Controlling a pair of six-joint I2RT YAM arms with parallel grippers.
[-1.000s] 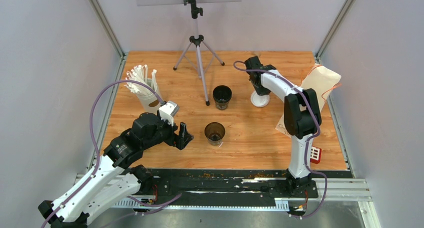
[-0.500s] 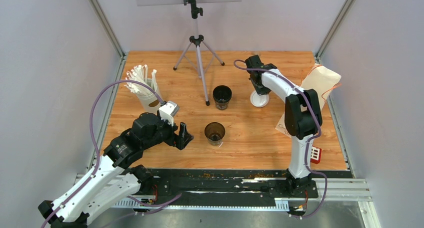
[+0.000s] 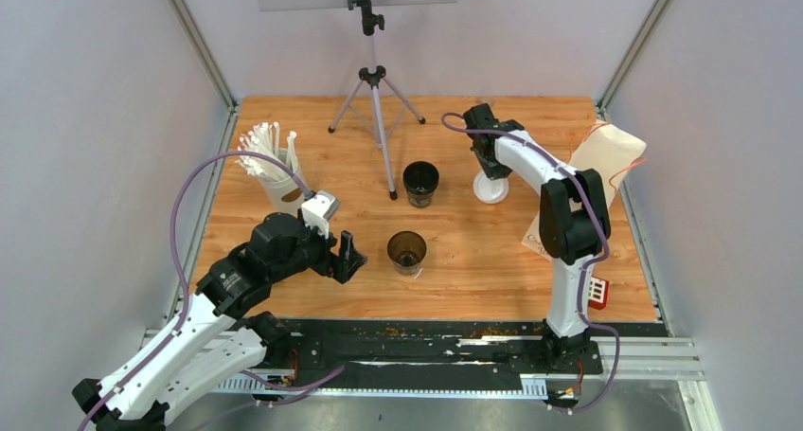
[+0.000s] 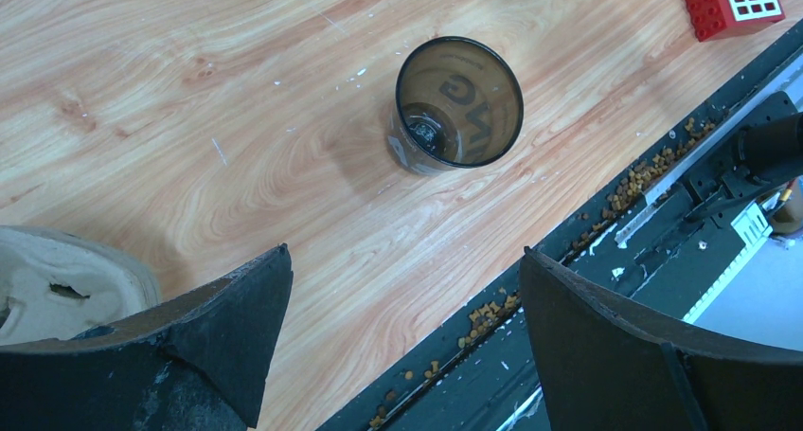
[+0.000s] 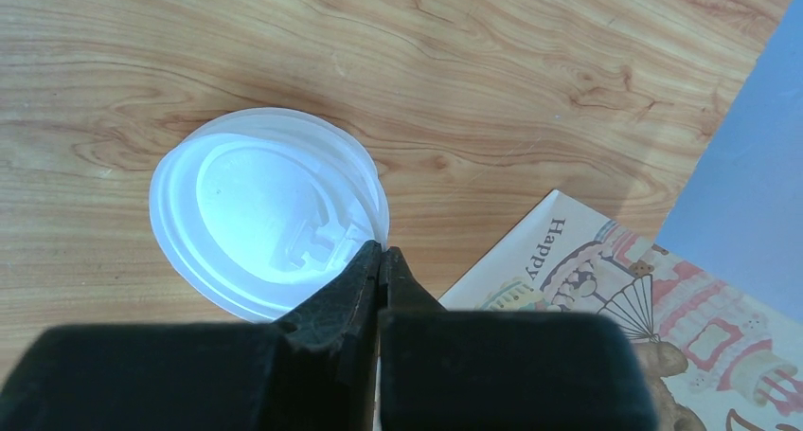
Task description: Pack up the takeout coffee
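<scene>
At the near edge of the table (image 3: pixel 473 279) we see a black rail (image 3: pixel 426 348) with brown crumbs (image 4: pixel 644 180) scattered along it. Just beyond it, on the left, the left gripper (image 4: pixel 402 279) hangs above the wood with its fingers spread wide and nothing between them. A little to its right stands the near cup (image 4: pixel 459 104), upright on the table, dark with pale lettering and with no lid on it. A red block (image 3: pixel 597 294) lies near the right edge, beside the right arm's base.

Farther back, near the middle, the far cup (image 3: pixel 420 183) stands upright and uncovered too, well apart from the near one. To its right two round white lids are stacked on the wood, the upper one tilted up. The right gripper (image 5: pixel 381 256) is over the upper lid's rim with its fingers pressed together; we cannot tell whether they pinch the rim. A printed paper bag (image 5: pixel 587 298) lies just right of the lids. On the far left stands a white cup of straws (image 3: pixel 275 175), and a tripod (image 3: pixel 376 118) stands at the back.
</scene>
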